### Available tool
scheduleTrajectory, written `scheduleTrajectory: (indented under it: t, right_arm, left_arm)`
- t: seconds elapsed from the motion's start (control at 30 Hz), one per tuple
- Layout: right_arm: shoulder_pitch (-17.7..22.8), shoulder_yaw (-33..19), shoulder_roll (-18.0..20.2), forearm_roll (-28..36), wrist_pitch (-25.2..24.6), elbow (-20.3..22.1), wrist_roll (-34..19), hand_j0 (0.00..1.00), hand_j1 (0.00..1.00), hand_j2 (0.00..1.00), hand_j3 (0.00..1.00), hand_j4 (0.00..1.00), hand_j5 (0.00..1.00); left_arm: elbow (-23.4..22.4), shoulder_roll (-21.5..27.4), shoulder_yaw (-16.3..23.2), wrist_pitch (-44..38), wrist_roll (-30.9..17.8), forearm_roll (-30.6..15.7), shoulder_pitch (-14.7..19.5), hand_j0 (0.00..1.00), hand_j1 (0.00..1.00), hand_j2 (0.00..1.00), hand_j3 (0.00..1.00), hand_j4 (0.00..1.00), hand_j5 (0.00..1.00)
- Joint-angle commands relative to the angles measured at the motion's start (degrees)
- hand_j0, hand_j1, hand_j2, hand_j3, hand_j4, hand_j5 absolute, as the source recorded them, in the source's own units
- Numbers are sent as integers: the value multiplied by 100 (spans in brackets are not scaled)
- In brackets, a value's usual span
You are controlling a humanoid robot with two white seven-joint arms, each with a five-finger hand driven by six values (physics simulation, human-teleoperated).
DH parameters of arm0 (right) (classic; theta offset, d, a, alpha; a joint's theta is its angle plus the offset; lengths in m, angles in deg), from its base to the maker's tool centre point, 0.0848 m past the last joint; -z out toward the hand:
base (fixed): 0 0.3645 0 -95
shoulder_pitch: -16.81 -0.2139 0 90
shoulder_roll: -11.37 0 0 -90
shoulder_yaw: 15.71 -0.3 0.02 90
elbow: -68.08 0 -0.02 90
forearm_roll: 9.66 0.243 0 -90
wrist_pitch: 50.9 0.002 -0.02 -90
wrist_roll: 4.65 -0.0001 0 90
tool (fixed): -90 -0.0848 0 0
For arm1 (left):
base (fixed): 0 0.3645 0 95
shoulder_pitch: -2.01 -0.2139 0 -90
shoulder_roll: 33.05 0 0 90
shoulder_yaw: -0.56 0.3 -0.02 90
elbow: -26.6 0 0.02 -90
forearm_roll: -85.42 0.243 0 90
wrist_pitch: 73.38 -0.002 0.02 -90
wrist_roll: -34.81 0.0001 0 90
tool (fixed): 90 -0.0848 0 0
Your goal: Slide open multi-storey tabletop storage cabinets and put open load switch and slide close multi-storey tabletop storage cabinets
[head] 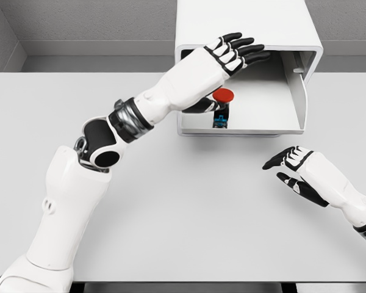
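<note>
Currently, left hand (232, 52) fingers spread above the load switch (222, 105) in the open drawer (241, 125); withdrawing carelessly could topple it. Right hand (296, 168) relaxed.

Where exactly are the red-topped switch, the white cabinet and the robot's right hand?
Load switch with round red cap (223, 96), head view: on the red cap.
White boxy storage cabinet (244, 21), head view: on its top face.
Right hand, black-and-white, five-fingered (294, 168), head view: on the palm.
</note>
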Motion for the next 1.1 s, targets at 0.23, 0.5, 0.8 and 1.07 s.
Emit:
scheduleTrajectory:
  t: [0.23, 0.5, 0.8, 1.07]
  right_arm:
    - [0, 5, 5, 33, 3, 1, 3, 58, 58, 58, 58, 58, 58]
    - [0, -21, 5, 33, 3, -8, 3, 58, 58, 58, 58, 58, 58]
    - [0, -30, 5, 33, 3, -17, 3, 58, 58, 58, 58, 58, 58]
    - [-9, -30, 14, 33, 3, -25, 3, 58, 58, 58, 58, 58, 58]
  left_arm:
    - [-358, -48, 35, -6, -10, 13, 53, 100, 100, 100, 100, 100, 100]
    - [-174, -48, -9, -6, -1, -48, 105, 100, 100, 100, 100, 100, 100]
    - [-138, -48, -255, -6, -10, -40, 237, 100, 100, 100, 100, 100, 100]
    - [-323, -48, -281, -6, -19, -57, 571, 100, 100, 100, 100, 100, 100]
